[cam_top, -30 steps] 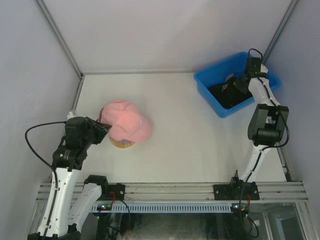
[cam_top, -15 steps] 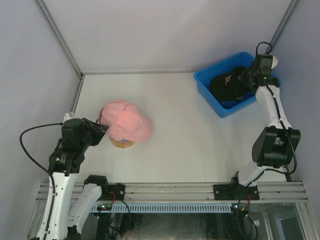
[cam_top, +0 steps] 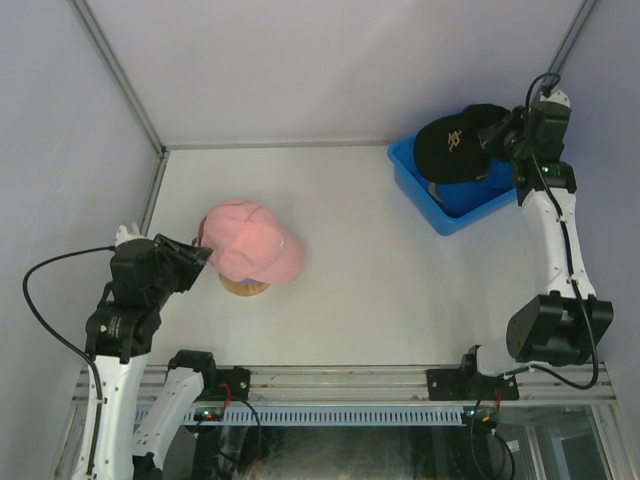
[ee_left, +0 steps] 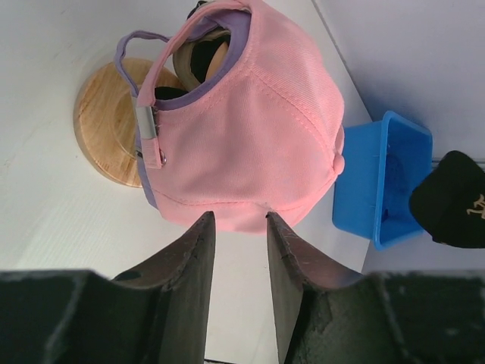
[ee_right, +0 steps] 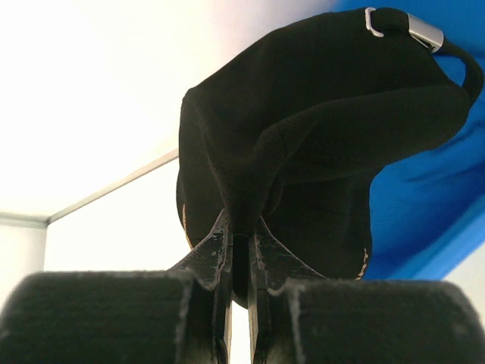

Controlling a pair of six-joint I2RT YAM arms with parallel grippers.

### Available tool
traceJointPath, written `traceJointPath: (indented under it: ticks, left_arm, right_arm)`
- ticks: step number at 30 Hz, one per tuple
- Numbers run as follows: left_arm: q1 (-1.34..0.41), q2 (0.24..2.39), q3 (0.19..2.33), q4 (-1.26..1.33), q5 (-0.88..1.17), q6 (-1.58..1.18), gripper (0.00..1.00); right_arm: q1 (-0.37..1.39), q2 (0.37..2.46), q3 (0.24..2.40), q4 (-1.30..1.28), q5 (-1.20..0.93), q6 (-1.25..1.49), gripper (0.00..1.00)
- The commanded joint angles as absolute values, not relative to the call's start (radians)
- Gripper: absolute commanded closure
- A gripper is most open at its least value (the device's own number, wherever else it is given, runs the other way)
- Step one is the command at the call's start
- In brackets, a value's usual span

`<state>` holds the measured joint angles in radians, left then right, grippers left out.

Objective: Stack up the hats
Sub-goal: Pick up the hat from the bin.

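Hanging from the right gripper (cam_top: 503,133), jaws pinching a fold of its cloth, the black cap (cam_top: 455,143) is above the blue bin (cam_top: 452,220) at far right; the pink cap (cam_top: 250,242) on the wooden stand (cam_top: 245,287) lies well left and nearer, left gripper (cam_top: 200,254) beside it, jaws part-spread, empty.

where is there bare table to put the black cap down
The wide middle of the table, between the pink cap and the blue bin, is bare, as is the far strip along the back wall. Crowded: the left, where the left tool sits by the pink cap.
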<state>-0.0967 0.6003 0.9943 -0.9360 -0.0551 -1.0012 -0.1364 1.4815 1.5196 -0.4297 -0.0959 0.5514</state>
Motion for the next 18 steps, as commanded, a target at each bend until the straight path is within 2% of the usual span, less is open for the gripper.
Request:
traceJointPath:
  ticks: [1, 8, 14, 18]
  left_arm:
    - [-0.092, 0.603, 1.081, -0.932, -0.063, -0.966, 0.61]
    - [-0.091, 0.61, 1.089, -0.875, 0.018, -0.992, 0.58]
    - [-0.057, 0.574, 1.032, -0.719, 0.144, -1.059, 0.53]
    - [-0.032, 0.572, 1.004, -0.565, 0.28, -1.117, 0.51]
  right_arm:
    - [-0.105, 1.364, 1.502, -0.212, -0.334, 0.463, 1.0]
    - [0.041, 1.351, 1.536, -0.094, -0.679, 0.433, 1.0]
    - [0.264, 1.389, 1.638, -0.125, -0.947, 0.37, 1.0]
    - [0.375, 1.392, 1.666, -0.118, -1.035, 0.38, 1.0]
